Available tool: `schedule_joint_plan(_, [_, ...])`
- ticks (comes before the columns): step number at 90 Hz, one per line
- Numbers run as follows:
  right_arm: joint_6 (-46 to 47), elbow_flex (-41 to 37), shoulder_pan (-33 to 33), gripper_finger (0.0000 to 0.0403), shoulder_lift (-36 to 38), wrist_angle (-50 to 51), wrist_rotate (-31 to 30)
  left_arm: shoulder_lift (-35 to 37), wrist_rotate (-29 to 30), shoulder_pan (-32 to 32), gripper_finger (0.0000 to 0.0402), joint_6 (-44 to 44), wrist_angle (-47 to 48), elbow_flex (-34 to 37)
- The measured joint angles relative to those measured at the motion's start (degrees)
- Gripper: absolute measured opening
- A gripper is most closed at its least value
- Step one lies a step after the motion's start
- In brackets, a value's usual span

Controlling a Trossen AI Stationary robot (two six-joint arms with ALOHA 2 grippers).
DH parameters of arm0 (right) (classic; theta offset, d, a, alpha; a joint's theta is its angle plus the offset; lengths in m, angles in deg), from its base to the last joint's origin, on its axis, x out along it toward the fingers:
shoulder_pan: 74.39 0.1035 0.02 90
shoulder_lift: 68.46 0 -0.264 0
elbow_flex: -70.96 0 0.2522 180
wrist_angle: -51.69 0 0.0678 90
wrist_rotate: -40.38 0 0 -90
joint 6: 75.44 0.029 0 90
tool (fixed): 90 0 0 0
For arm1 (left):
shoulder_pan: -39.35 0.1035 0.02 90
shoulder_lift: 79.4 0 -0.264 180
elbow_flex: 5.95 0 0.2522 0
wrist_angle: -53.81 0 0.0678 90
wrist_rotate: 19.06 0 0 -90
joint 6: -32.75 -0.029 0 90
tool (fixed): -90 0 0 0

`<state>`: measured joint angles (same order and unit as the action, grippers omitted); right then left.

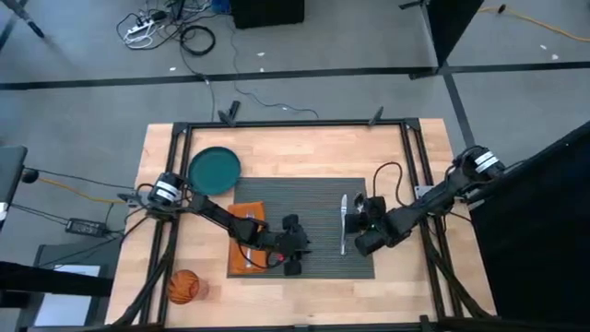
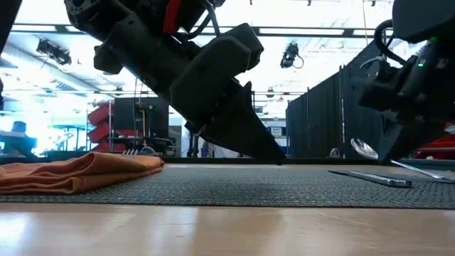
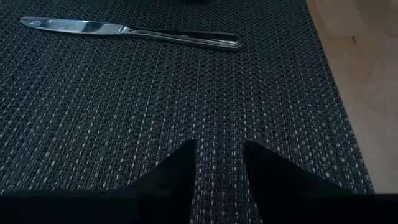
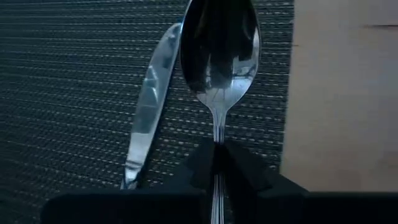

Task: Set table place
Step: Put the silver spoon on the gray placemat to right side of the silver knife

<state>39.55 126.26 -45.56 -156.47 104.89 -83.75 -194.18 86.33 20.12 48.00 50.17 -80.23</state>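
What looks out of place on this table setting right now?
The plate sits off the placemat on bare wood at its far left corner, and a ball lies near the table's front left edge. Nothing looks spilled or damaged.

dark grey woven placemat [image 1: 304, 198], teal plate [image 1: 214, 170], orange napkin [image 1: 244, 242], silver spoon [image 4: 219, 56].

Even overhead light, low view backlit w/ blown-out ceiling, glare on spoon [image 4: 219, 56]

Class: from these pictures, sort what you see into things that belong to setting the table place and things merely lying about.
Belonging:
placemat
teal plate
orange napkin
knife
spoon, held in the right gripper

Lying about:
orange ball
cables on the floor
power adapter
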Motion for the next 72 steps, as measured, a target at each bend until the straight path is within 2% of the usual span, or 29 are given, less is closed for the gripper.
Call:
schedule_joint_plan(22, [-1.2, -0.44, -1.36, 0.0026, -0.03, -0.38, 0.21, 0.0, 0.0, 0.0, 0.0121, 0.0, 0.01, 0.01])
schedule_joint_plan(48, [-3.63, -1.49, -1.67, 0.0056, -0.03, -0.16, 3.28, 0.0, -0.01, 0.0, 0.0121, 0.0, 0.01, 0.01])
schedule_joint_plan(72, [-15.13, 0.63, -0.8, 0.0066, -0.03, 0.4, 12.11, 0.0, -0.01, 0.0, 0.0121, 0.0, 0.06, -0.01])
